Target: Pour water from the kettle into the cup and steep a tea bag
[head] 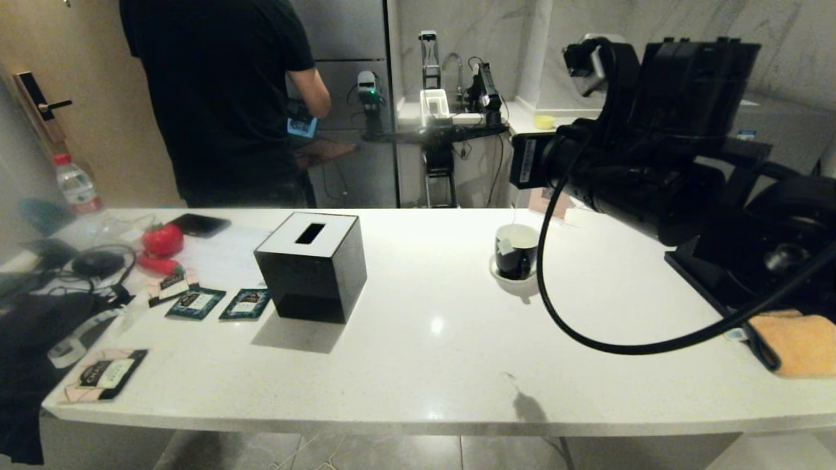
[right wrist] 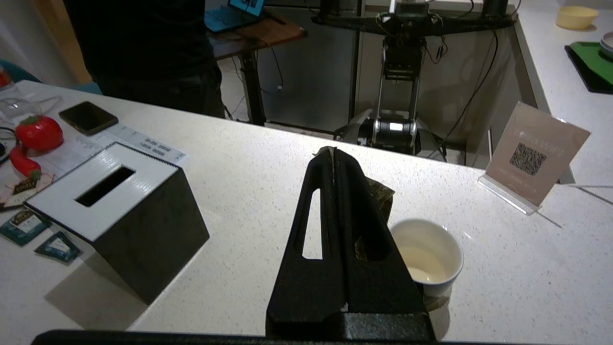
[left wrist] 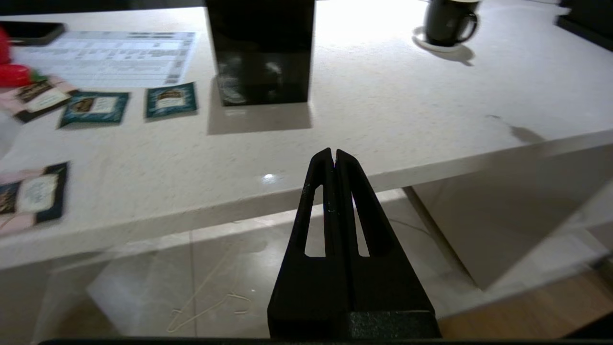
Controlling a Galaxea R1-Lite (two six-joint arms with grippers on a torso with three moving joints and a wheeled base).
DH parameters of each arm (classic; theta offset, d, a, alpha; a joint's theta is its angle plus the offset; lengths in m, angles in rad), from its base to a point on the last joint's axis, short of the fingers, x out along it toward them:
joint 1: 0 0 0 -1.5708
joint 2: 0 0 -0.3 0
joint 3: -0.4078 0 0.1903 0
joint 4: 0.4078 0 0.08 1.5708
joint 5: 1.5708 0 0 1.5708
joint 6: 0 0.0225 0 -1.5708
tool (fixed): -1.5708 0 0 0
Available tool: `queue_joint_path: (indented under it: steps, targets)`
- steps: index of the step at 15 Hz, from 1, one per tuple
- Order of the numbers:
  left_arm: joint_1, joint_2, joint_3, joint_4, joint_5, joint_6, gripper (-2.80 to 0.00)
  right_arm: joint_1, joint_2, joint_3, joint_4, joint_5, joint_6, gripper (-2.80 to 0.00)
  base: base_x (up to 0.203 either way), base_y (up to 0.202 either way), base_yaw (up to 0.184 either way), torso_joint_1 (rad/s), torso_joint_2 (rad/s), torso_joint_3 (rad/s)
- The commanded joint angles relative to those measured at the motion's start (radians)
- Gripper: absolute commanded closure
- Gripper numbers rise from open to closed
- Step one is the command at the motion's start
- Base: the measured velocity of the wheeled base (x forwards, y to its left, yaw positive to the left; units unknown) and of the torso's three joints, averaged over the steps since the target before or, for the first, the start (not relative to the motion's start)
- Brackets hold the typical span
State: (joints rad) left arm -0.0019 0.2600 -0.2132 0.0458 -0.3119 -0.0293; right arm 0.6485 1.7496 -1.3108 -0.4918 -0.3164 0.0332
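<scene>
The black cup [head: 516, 261] with a white inside stands on its white saucer [head: 513, 282] right of the table's middle. A little pale water [right wrist: 424, 268] lies at its bottom. My right gripper [right wrist: 334, 151] hangs over the table just beside the cup [right wrist: 426, 254], shut on the grey-brown tea bag [right wrist: 385, 199], which bulges out past one finger. My left gripper [left wrist: 334, 152] is shut and empty, raised near the table's near edge, with the cup [left wrist: 448, 24] far off. The kettle is out of view.
A black tissue box [head: 313, 264] with a white top stands mid-table, teal sachets [head: 196, 302] to its left. A QR sign [right wrist: 534, 158] stands behind the cup. An orange cloth [head: 800, 343] lies at the right edge. A person [head: 222, 98] stands behind the table.
</scene>
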Motion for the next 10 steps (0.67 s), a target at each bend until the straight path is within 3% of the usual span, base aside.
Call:
queue_joint_path:
  steps: [1,7,10]
  targets:
    - [-0.001,0.158,-0.042,-0.032,-0.027,0.0,0.0,0.002,0.013,-0.036,-0.002,0.0,-0.001,0.0,0.0,0.0,0.0,0.0,0.0,0.0]
    - [-0.013,0.505,-0.083,-0.315,-0.104,0.0,0.0,0.004,0.036,-0.121,0.015,0.005,-0.002,0.0,0.0,0.0,0.0,0.0,0.0,0.0]
    - [-0.099,0.685,-0.119,-0.48,-0.115,0.0,0.0,0.014,0.034,-0.147,0.028,0.005,-0.001,0.0,0.0,0.0,0.0,0.0,0.0,0.0]
